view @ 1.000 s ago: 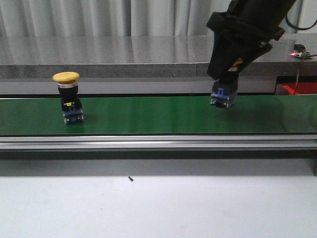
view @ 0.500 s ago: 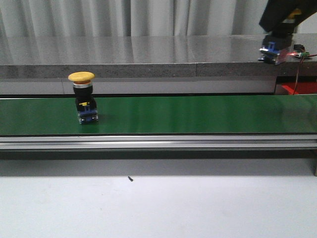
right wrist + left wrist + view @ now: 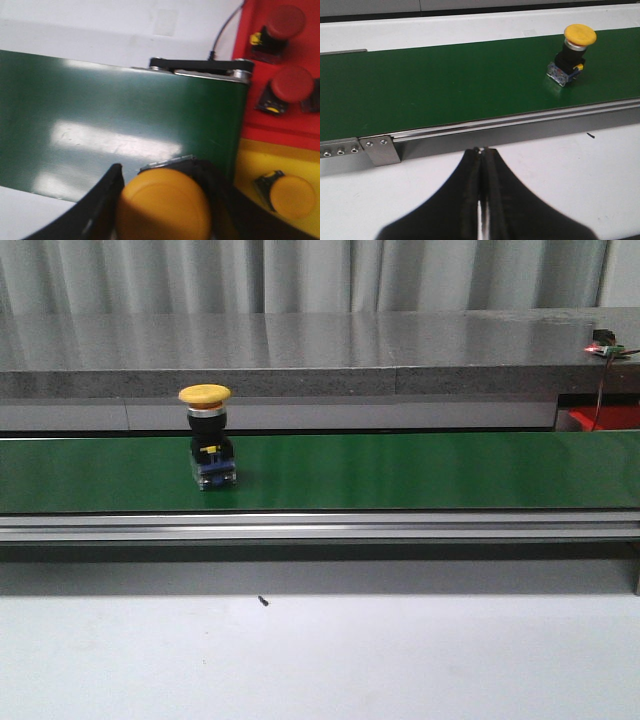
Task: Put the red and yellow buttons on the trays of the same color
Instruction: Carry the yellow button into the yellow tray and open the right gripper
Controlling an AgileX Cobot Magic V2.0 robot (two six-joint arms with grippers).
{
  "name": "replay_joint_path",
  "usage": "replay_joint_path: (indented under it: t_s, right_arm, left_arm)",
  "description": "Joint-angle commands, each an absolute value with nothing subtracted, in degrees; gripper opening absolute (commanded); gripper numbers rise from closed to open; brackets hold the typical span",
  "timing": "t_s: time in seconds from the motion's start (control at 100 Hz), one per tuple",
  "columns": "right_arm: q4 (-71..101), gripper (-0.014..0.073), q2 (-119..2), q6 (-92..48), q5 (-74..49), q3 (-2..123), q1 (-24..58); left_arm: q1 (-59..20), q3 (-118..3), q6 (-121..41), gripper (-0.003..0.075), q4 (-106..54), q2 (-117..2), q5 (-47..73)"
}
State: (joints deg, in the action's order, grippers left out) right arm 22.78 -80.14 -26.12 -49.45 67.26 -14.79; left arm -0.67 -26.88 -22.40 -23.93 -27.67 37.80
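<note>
up high, the right gripper (image 3: 160,200) is clenched around a yellow button (image 3: 164,206), just beside the yellow tray (image 3: 250,165) where it likely belongs. that tray already holds one yellow button, and the red tray (image 3: 250,75) next to it holds two red buttons (image 3: 291,84). the left gripper (image 3: 481,155) is pressed closed on nothing, high over the green belt (image 3: 445,85), where another yellow button (image 3: 572,52) stands.

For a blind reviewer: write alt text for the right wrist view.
The right tool grips a yellow button above the end of a green conveyor belt. Beside the belt, a red tray holds two red buttons and a yellow tray holds one yellow button.
</note>
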Motion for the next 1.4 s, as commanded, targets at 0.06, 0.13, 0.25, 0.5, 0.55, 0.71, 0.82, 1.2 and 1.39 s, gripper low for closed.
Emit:
replay_joint_path:
  t_s: [0.06,0.13,0.25,0.5,0.55,0.71,0.82,1.2,1.39]
  right_arm:
    - [24.17,0.0109,-77.45,-23.66,-44.21,65.69,-21.1]
    - [24.17,0.0109,-77.45,-21.33,-41.84,64.12,-23.81]
    - [24.17,0.0109,-77.45,-18.0,-36.37,62.17,-27.77]
    - [24.24,0.0109,-78.26,-15.64,-29.96,60.85,-34.32]
    - [24.24,0.0109,-78.97,-14.13,-29.71,60.85,-35.68]
    - [24.24,0.0109,-83.1,-12.11,-27.67,60.85,-37.8]
    - [24.24,0.0109,-86.96,-12.11,-26.85,60.85,-37.8]
    - [24.18,0.0109,-96.85,-12.11,-23.24,60.85,-37.8]
    - [23.76,0.0286,-98.08,-12.46,-22.86,60.85,-37.8]
  left_arm:
    - [-1.11,-28.42,-22.17,-0.002,-25.44,-27.99,34.1]
    - [-1.11,-28.42,-22.17,-0.002,-25.44,-27.99,34.1]
    - [-1.11,-28.42,-22.17,-0.002,-25.44,-27.99,34.1]
    - [-1.11,-28.42,-22.17,-0.002,-25.44,-27.99,34.1]
    - [-1.11,-28.42,-22.17,-0.002,-25.44,-27.99,34.1]
    - [-1.11,-28.42,-22.17,-0.002,-25.44,-27.99,34.1]
    - [-1.11,-28.42,-22.17,-0.002,-25.44,-27.99,34.1]
    - [-1.11,-28.42,-22.17,-0.002,-25.44,-27.99,34.1]
    - [-1.11,-28.42,-22.17,-0.002,-25.44,-27.99,34.1]
